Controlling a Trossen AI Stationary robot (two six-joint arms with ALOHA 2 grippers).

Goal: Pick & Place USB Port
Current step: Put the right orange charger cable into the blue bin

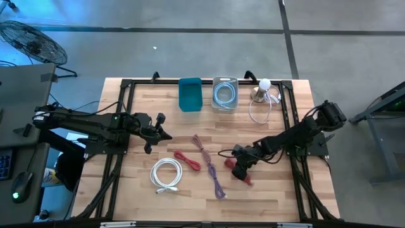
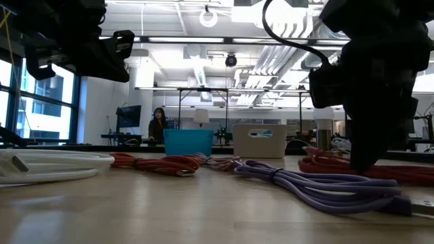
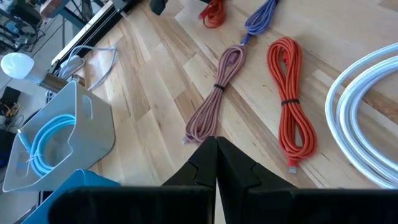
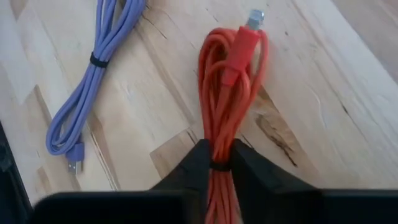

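The red USB cable bundle (image 4: 227, 93) lies on the wooden table toward its right side, its plug end (image 4: 255, 17) pointing away from my right gripper (image 4: 217, 163), which is shut on it. In the high view the right gripper (image 1: 238, 166) sits low over that cable (image 1: 245, 177). My left gripper (image 1: 162, 126) is shut on nothing and hovers above the table's left half (image 3: 216, 146). A second red cable (image 1: 187, 159), a pinkish cable (image 1: 202, 147), a purple cable (image 1: 216, 180) and a white coil (image 1: 166, 174) lie flat on the table. My right gripper pinches the red cable bundle between its two fingers (image 4: 189, 163) at the black tie (image 4: 217, 165), part-way along the bundle. The fingers come down from above and stand across the strands. In the low view the cable (image 2: 325, 165) rests on the table beneath the gripper (image 2: 366, 159).
A teal bin (image 1: 190, 94) and a clear bin (image 1: 224, 93) holding a blue cable stand at the far edge, beside a white-bulbed stand (image 1: 264, 87) with a loose white cord. A black frame (image 1: 292, 107) borders the work area. Bare wood lies near the front edge.
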